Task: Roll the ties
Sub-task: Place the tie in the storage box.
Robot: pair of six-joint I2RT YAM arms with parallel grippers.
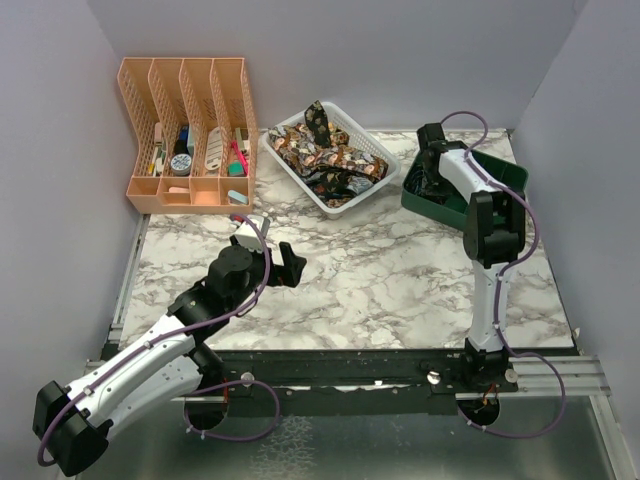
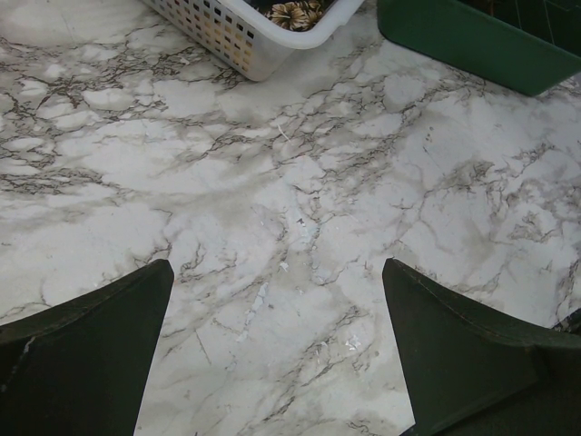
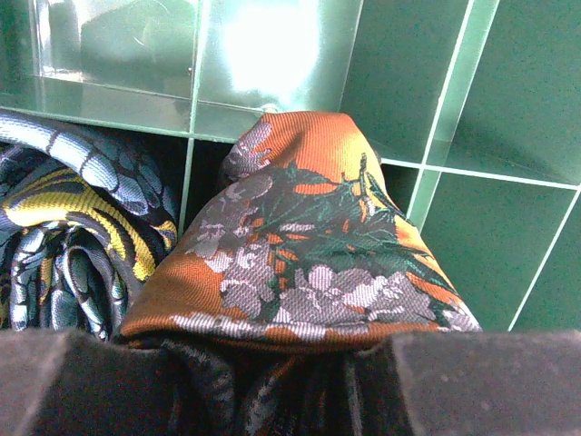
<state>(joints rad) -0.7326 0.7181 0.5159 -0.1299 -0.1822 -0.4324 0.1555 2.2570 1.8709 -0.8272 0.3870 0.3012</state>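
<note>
Several dark paisley ties (image 1: 325, 152) lie heaped in a white basket (image 1: 295, 178) at the back centre; one shows in the left wrist view (image 2: 295, 13). My right gripper (image 1: 432, 186) is down inside the green divided tray (image 1: 505, 172). In the right wrist view it (image 3: 286, 368) is shut on a rolled orange tie with grey flowers (image 3: 309, 227), which sits in a compartment. A rolled blue and yellow tie (image 3: 73, 227) fills the compartment to its left. My left gripper (image 1: 275, 245) is open and empty above the bare marble (image 2: 279, 272).
An orange file organizer (image 1: 185, 192) with small items stands at the back left. The white basket's wall (image 2: 218, 27) and the green tray's side (image 2: 472, 41) lie ahead of my left gripper. Grey walls enclose the table on three sides.
</note>
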